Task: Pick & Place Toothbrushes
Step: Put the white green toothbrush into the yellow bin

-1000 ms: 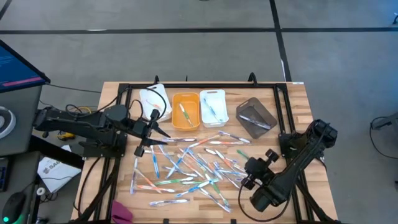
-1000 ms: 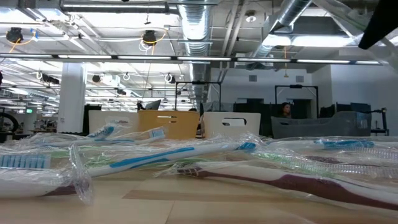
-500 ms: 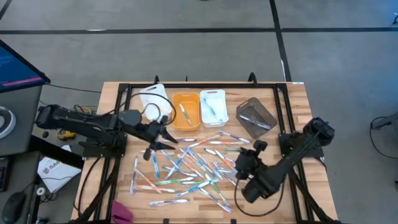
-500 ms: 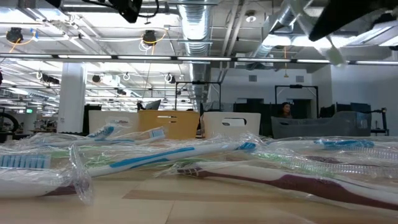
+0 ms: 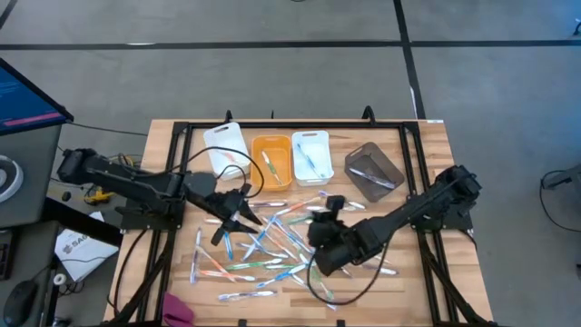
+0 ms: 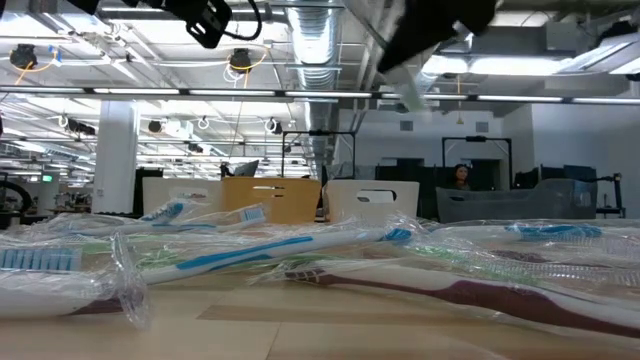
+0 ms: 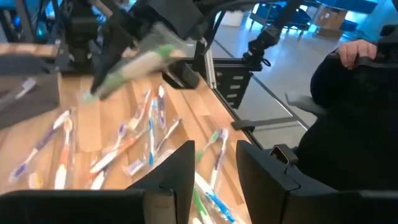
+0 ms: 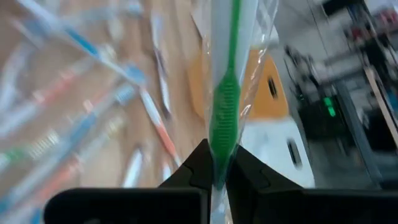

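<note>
High view: right end effector, green toothbrush clamped, moved over pile.

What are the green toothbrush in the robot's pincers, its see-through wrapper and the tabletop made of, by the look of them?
Green toothbrush: looks like smooth, glossy moulded plastic. Its wrapper, pinched by the right gripper: thin clear film, probably cellophane or plastic, judging by its crinkles and glints. Tabletop: pale wood, seemingly joined strips with visible grain, matte finish.

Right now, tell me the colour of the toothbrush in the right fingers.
Green and white toothbrush, clearest in the right wrist view.
</note>
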You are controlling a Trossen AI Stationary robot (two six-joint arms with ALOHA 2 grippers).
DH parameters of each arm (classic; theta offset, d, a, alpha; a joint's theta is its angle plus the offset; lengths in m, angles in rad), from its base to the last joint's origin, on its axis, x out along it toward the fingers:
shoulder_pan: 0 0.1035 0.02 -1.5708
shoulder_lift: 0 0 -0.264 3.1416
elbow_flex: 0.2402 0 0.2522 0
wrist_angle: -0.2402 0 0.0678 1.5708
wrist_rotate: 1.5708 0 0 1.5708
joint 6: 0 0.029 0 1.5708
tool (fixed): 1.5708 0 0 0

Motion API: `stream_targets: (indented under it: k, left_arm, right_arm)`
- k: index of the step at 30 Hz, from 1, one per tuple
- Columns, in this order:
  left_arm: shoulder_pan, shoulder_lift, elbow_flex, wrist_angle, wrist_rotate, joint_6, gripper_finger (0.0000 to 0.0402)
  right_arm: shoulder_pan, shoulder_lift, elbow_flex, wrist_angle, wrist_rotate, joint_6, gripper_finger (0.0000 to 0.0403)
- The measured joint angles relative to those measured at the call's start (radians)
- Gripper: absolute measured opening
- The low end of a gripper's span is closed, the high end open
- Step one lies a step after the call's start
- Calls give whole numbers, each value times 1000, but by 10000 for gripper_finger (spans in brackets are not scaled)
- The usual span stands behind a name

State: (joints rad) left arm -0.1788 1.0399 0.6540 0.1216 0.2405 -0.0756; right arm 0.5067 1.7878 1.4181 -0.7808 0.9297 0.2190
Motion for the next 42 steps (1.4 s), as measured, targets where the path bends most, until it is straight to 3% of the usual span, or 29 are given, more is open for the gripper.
stream_targets:
  k: [7,16,20,34,42]
  left_arm:
    - [-10,63,-79,293,-1,127,111]
    - [0,197,-114,477,-128,271,111]
    - [0,243,-114,534,-135,336,116]
    - [-10,260,-114,615,-136,324,246]
    - [-31,260,-114,647,-136,318,273]
  right_arm:
    - [1,0,0,276,-50,-226,18]
    - [-13,0,0,397,-142,-271,20]
    - [-21,0,0,407,-176,-269,16]
    - [-40,0,0,400,-223,-244,17]
    - [-83,0,0,401,-230,-245,16]
